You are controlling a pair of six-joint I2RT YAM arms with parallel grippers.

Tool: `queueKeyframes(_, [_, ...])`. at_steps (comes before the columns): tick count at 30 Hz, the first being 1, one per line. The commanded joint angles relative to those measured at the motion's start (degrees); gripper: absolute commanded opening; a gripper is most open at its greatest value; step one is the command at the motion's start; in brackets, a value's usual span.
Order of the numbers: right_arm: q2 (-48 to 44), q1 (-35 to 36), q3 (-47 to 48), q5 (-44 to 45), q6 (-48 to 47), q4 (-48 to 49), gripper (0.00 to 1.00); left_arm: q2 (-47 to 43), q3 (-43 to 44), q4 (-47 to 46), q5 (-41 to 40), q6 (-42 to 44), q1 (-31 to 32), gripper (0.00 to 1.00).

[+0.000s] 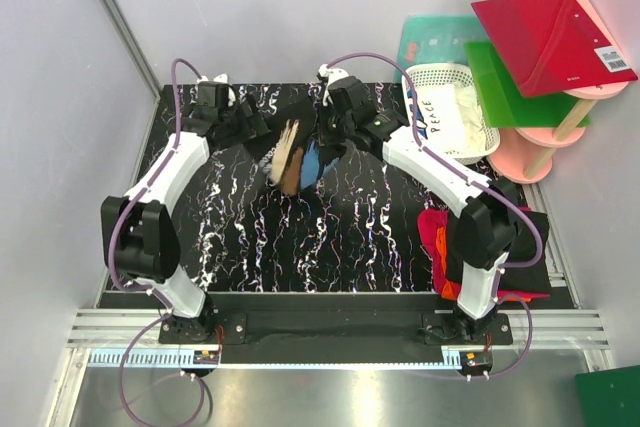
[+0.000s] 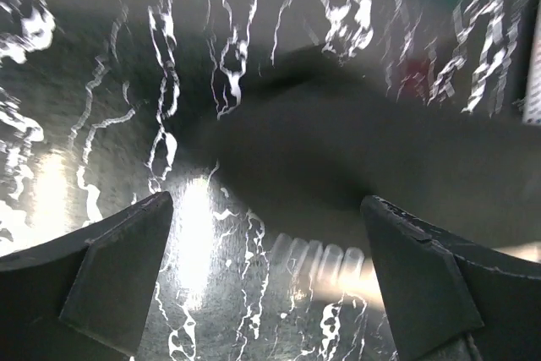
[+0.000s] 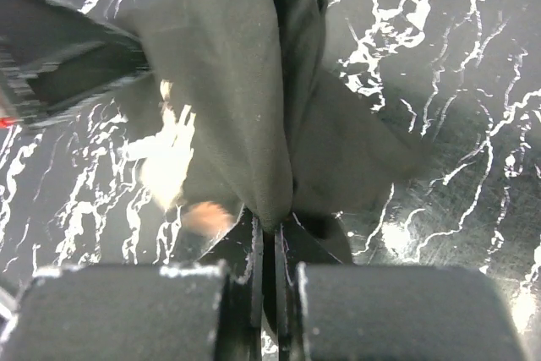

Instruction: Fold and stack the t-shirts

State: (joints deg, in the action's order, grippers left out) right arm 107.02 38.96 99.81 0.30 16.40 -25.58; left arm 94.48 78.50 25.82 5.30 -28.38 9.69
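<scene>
Marbled table (image 1: 260,247); black t-shirt (image 3: 237,82) in right gripper (image 3: 269,227), clearest from wrist.

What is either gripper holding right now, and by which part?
Right gripper pinches a bunched fold of the black cloth t-shirt; left gripper is open, holding nothing.

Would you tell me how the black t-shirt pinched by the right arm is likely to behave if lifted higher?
The black t-shirt is probably floppy: it falls in gathered folds from the right fingers, shut on one pinch. It looks light, since that small pinch seems to carry it. Expect it to swing and trail over the table rather than hold shape.
</scene>
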Motion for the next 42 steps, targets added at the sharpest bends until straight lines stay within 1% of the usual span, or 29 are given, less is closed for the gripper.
queueKeyframes(1, [-2.3,-1.4,-3.8,4.3,0.5,2.7,0.00,-1.9,-0.5,-1.3,2.8,-0.2,0.3,0.98])
queueKeyframes(2, [-1.8,-2.9,-5.5,7.5,1.1,2.8,0.00,-2.3,-0.7,-1.2,3.8,-0.2,0.3,0.98])
queueKeyframes(4, [-0.6,-5.9,-10.0,6.7,4.1,2.6,0.00,-3.1,-1.9,-1.3,5.1,-0.1,0.5,0.98])
queueKeyframes(6, [2.0,-10.6,-14.4,4.1,6.2,2.7,0.00,-5.0,-3.7,-1.3,5.7,0.5,0.8,0.98])
queueKeyframes(8, [4.9,-13.7,-16.9,4.4,7.9,2.9,0.00,-7.3,-5.1,-1.3,5.8,0.9,0.9,0.98])
queueKeyframes(12, [8.3,-15.3,-20.2,5.5,8.7,3.1,0.01,-11.2,-8.4,-1.3,6.2,1.2,1.0,0.99])
queueKeyframes(13, [9.2,-15.2,-20.0,5.5,8.5,2.8,0.07,-12.5,-8.8,-1.5,6.3,1.3,1.3,0.99])
queueKeyframes(14, [10.0,-15.2,-20.0,5.5,8.5,2.5,0.37,-13.1,-9.2,-1.7,6.4,1.4,1.6,0.99])
queueKeyframes(15, [10.0,-15.2,-20.7,5.8,8.6,2.1,0.51,-13.4,-9.9,-2.0,6.9,1.5,1.9,0.99])
queueKeyframes(16, [9.3,-15.2,-21.6,6.0,9.3,2.3,0.71,-13.8,-10.0,-2.1,7.2,1.6,2.9,0.99])
queueKeyframes(17, [6.8,-15.1,-22.5,7.3,9.7,2.7,0.99,-13.9,-10.1,-2.3,7.4,1.8,3.7,0.99])
queueKeyframes(19, [2.6,-15.1,-26.1,7.9,9.7,5.1,1.00,-13.5,-10.5,-2.7,7.4,2.2,6.0,0.99])
queueKeyframes(20, [-2.3,-15.1,-27.3,8.6,9.7,5.9,1.00,-13.4,-10.6,-3.7,7.4,2.1,6.9,0.99])
queueKeyframes(22, [-7.2,-15.1,-28.6,9.5,8.6,6.7,1.00,-11.4,-10.1,-4.5,7.7,1.6,9.3,0.99])
queueKeyframes(23, [-11.8,-15.1,-28.6,10.7,7.9,6.8,1.00,-10.4,-9.8,-5.8,8.1,1.4,10.0,0.99])
queueKeyframes(26, [-18.2,-15.1,-27.3,14.2,4.9,7.8,1.00,-4.3,-5.7,-6.8,9.7,1.4,12.2,0.99])
queueKeyframes(29, [-20.7,-15.4,-22.9,18.5,1.9,7.8,1.00,2.3,2.1,-7.7,12.5,1.8,12.9,0.99])
queueKeyframes(30, [-20.9,-15.7,-20.7,19.2,1.3,7.7,1.00,3.9,3.3,-8.2,15.2,1.8,13.1,0.99])
queueKeyframes(31, [-20.5,-16.1,-19.6,19.0,1.3,7.4,1.00,7.7,4.8,-8.5,17.5,1.8,13.4,0.98])
queueKeyframes(32, [-20.0,-17.6,-18.3,18.6,1.8,6.7,1.00,10.2,9.2,-7.4,20.9,1.6,13.8,0.97])
queueKeyframes(33, [-19.1,-18.6,-15.6,18.1,3.2,3.7,1.00,13.0,12.4,-4.8,28.1,1.6,14.3,0.96])
queueKeyframes(34, [-16.6,-19.8,-13.7,17.5,4.3,1.3,1.00,19.0,16.1,-1.1,30.8,2.1,16.0,0.95])
queueKeyframes(35, [-15.0,-22.1,-9.3,16.8,5.6,-4.9,1.00,22.0,23.1,6.9,35.5,3.2,17.4,0.95])
queueKeyframes(37, [-10.0,-25.3,-5.1,13.9,9.2,-10.9,1.00,28.7,29.1,14.7,37.5,5.9,21.5,0.96])
queueKeyframes(38, [-8.7,-26.6,-2.3,12.7,10.7,-15.6,1.00,30.2,33.3,20.1,40.2,6.1,22.6,0.97])
queueKeyframes(39, [-7.4,-30.0,-0.9,10.8,13.4,-17.8,1.00,32.2,35.0,21.8,42.0,5.6,24.7,0.98])
queueKeyframes(40, [-5.5,-31.4,0.5,8.2,15.0,-20.4,1.00,31.7,36.1,22.8,43.3,4.8,24.9,0.99])
queueKeyframes(41, [-5.0,-32.9,2.2,7.1,16.3,-24.3,1.00,29.5,29.6,16.4,44.2,1.7,25.0,0.99])
queueKeyframes(42, [-4.5,-35.1,3.0,6.1,17.9,-26.2,1.00,26.3,27.0,14.5,45.1,-1.2,24.8,0.99])
